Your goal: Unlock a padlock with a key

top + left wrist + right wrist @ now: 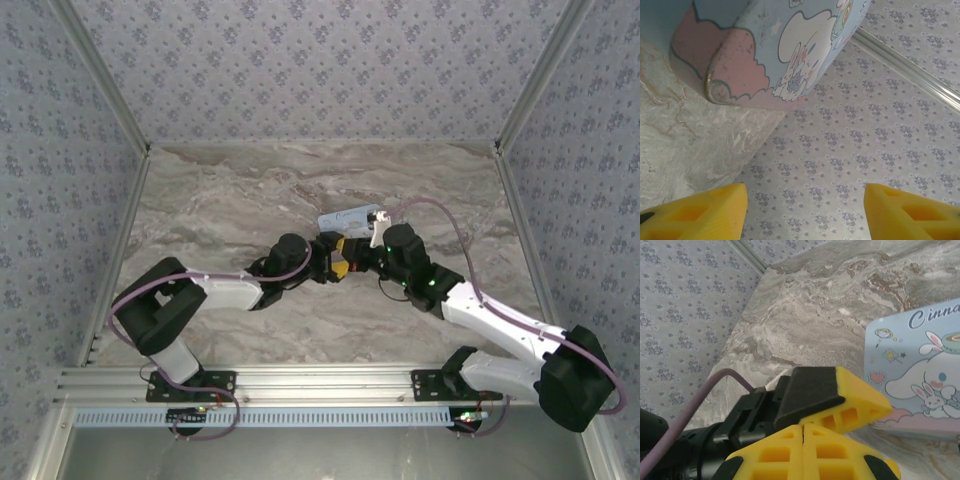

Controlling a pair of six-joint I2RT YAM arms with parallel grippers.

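The padlock and the key are hidden from me. My two grippers meet at the table's middle, just in front of a light-blue cartoon tin (348, 218). My left gripper (342, 258) is open: in the left wrist view its yellow fingers stand apart (805, 192) with only wallpaper and table between them, and the tin (755, 50) sits ahead to the upper left. My right gripper (368, 256) is shut, its yellow fingertips pressed together (803, 427); I see nothing between them. One left finger (850, 395) lies right over the right fingertips, and the tin (915, 375) is at the right.
Marbled tabletop (240, 190) spreads round the arms, closed in by patterned walls with metal corner rails (520, 100). A purple cable (445, 215) loops behind the right arm. The arms' bases sit on a rail (320, 380) at the near edge.
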